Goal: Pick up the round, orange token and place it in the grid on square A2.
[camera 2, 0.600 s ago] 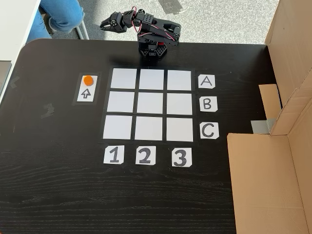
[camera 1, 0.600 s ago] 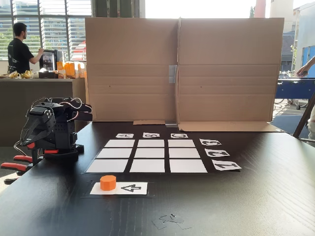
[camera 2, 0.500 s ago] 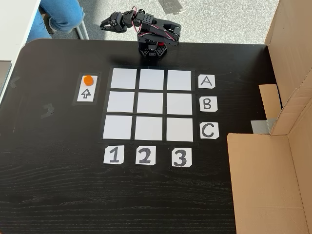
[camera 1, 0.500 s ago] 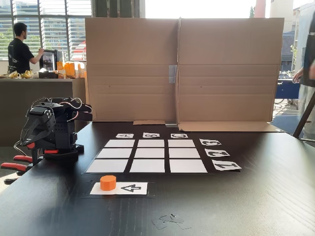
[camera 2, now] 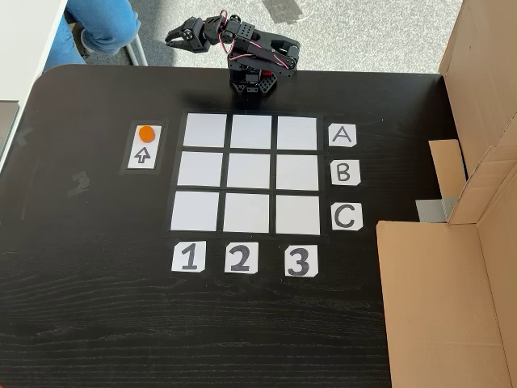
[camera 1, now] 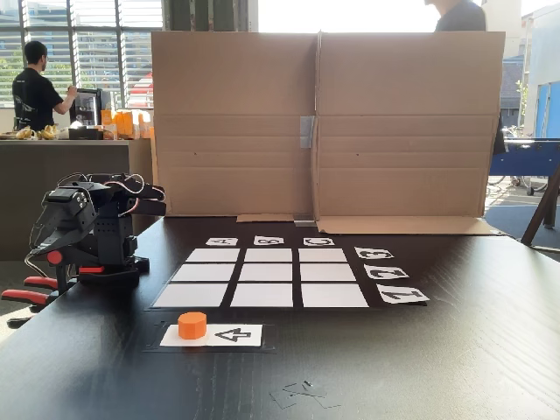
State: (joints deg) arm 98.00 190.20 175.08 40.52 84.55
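We judge the task barely begun: the small bright orange faceted plastic token (camera 2: pixel 145 132) sits on the white arrow card (camera 2: pixel 144 155), just beside the flat three-by-three grid of white paper squares (camera 2: pixel 248 172) on the black bench (camera 2: pixel 97 307). The black arm is folded at the bench's far edge, well apart from the grid, and its gripper (camera 2: pixel 179 36) holds nothing, though we cannot tell how wide it stands, if it is open at all. Square A2 (camera 2: pixel 250 132), the middle cell of the row beside the A card, lies bare, so reaching, grasping, carrying and placing all remain.
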